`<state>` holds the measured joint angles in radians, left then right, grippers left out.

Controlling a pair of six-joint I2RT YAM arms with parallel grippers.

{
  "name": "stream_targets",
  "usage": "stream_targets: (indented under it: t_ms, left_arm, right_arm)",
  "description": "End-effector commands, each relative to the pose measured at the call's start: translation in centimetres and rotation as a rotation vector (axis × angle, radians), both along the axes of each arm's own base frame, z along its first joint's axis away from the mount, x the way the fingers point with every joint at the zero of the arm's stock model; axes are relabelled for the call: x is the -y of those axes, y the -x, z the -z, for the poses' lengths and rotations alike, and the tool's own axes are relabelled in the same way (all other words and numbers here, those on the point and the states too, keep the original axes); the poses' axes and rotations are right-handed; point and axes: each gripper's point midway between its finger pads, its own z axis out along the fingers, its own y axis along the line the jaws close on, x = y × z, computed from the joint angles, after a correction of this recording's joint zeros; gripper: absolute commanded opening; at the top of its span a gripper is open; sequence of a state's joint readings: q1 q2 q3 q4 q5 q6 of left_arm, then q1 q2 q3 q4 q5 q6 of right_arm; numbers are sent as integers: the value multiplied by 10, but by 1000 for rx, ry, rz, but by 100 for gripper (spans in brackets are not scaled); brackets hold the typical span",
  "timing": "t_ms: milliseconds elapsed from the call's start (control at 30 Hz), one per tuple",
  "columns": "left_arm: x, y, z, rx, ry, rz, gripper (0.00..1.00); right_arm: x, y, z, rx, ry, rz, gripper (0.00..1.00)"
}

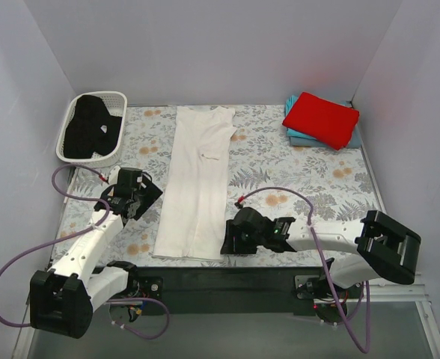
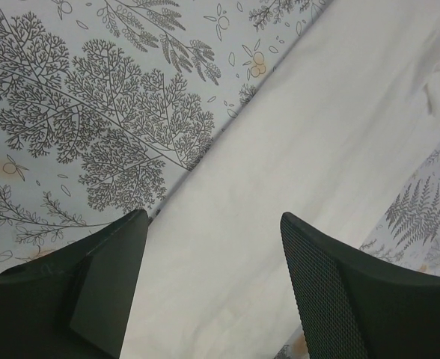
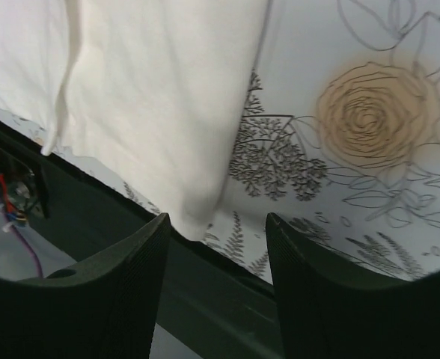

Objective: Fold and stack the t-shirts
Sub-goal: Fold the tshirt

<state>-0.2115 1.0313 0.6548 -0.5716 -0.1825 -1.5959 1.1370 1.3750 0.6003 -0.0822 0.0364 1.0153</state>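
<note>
The white t-shirt (image 1: 197, 183) lies flat mid-table, folded lengthwise into a long strip; no print shows. My left gripper (image 1: 153, 193) is open at its left edge, and in the left wrist view the left gripper (image 2: 212, 217) hovers over the white cloth (image 2: 317, 149). My right gripper (image 1: 226, 243) is open at the strip's near right corner, and in the right wrist view the right gripper (image 3: 216, 218) straddles that corner (image 3: 167, 112). A folded red t-shirt (image 1: 321, 120) rests on a folded teal one (image 1: 301, 139) at the back right. The black t-shirt (image 1: 91, 129) is crumpled in the basket.
The white lattice basket (image 1: 100, 96) stands at the back left corner. The floral table cloth (image 1: 280, 172) covers the table. A black strip (image 1: 227, 278) runs along the near edge at the arm bases. White walls close in three sides.
</note>
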Motion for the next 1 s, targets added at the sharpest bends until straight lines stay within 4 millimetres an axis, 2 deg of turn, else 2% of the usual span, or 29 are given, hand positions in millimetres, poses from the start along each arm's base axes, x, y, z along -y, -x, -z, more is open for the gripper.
stream_targets:
  t_ms: [0, 100, 133, 267, 400, 433, 500, 533, 600, 733, 833, 900, 933, 967]
  left_arm:
    - [7, 9, 2, -3, 50, 10, 70]
    - [9, 15, 7, -8, 69, 5, 70]
    - [10, 14, 6, -2, 75, 9, 70]
    - [12, 15, 7, -9, 79, 24, 70]
    - [19, 13, 4, -3, 105, 49, 70]
    - [21, 15, 6, -7, 113, 58, 70]
    - [30, 18, 8, -12, 152, 85, 70]
    - [34, 19, 11, -15, 163, 98, 70]
    - [40, 22, 14, -25, 175, 109, 70]
    - [71, 33, 19, -46, 188, 178, 70]
    - [94, 42, 22, -73, 205, 214, 70]
    - [105, 48, 22, -84, 213, 232, 70]
    - [115, 55, 24, -96, 215, 262, 70]
    - [118, 57, 24, -100, 220, 258, 70]
  right_arm:
    - [-17, 1, 2, -29, -79, 123, 61]
    - [-20, 9, 6, -54, -85, 147, 55]
    - [-20, 10, 8, -68, -86, 175, 49]
    - [-14, 21, 19, -96, -64, 211, 43]
    - [-10, 21, 27, -87, -30, 203, 35]
    - [-10, 19, 29, -77, -18, 198, 26]
    - [-8, 18, 31, -56, 14, 165, 15]
    - [-4, 18, 34, -58, 36, 156, 5]
    - [17, 18, 44, -56, 109, 139, 1]
    - [59, 17, 53, -53, 137, 161, 1]
    - [88, 11, 52, -29, 139, 189, 1]
    - [97, 8, 44, -4, 120, 197, 1]
    - [110, 10, 47, 2, 156, 189, 1]
    - [113, 7, 44, 14, 146, 189, 1]
